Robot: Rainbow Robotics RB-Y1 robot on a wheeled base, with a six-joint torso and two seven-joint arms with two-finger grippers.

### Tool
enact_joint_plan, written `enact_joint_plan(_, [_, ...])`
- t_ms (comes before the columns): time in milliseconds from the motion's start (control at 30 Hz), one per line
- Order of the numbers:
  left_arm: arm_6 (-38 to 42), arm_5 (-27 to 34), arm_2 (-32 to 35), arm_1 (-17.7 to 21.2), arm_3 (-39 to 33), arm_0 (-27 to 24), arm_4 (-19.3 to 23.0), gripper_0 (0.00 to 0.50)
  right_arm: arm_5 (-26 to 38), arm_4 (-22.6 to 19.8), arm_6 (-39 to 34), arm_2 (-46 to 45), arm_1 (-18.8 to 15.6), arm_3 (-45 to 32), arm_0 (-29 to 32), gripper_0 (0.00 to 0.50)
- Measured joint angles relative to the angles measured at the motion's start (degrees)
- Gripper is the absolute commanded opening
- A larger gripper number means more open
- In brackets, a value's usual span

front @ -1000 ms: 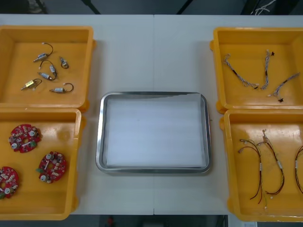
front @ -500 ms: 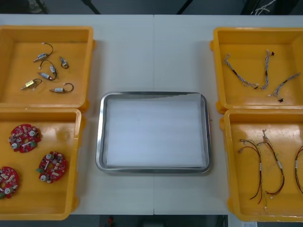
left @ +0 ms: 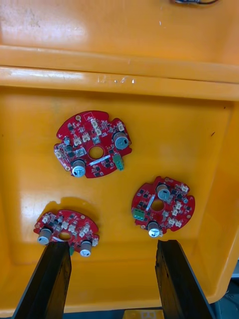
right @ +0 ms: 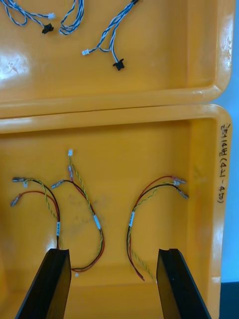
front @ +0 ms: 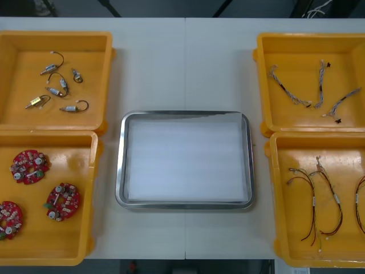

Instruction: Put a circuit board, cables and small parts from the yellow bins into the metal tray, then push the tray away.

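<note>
Tray [front: 121, 160], metal, white inside, unfilled, mid-table between yellow bins [front: 85, 117]; circuit boards [left: 84, 134], three, in near left bin beneath left gripper [left: 112, 246], fingers spread, empty; right gripper [right: 114, 251] likewise spread above red and yellow cables [right: 97, 223]; nothing shifted over the last second; loading not begun.

Illegible black handwriting [right: 222, 164] runs along the rim of one yellow bin [right: 225, 244].

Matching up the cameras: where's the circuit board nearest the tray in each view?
Front view: circuit board in the near left yellow bin, closest to the metal tray.
Left wrist view: same board, just beyond one finger of the open left hand.
Right wrist view: faces the cable bins.
Shared landmark: the rim between the two left bins.
</note>
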Motion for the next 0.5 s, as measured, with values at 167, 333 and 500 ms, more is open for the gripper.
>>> enact_joint_plan(167, [0.0, -4.6, 0.0, 0.1, 0.1, 2.4, 0.3, 0.5, -5.7, 0.0, 0.4, 0.0, 0.0, -0.3, 4.9, 0.5])
enact_joint_plan(333, [0.0, -8.2, 0.0, 0.4, 0.1, 5.7, 1.2, 0.5, -11.4, 0.3, 4.2, 0.0, 0.0, -0.4, 10.0, 0.5])
enact_joint_plan(500, [-0.1, -11.8, 0.0, 1.6, 0.1, 9.0, 2.1, 0.5, -13.9, 2.5, 4.9, 0.5, 0.0, -0.4, 13.5, 0.5])
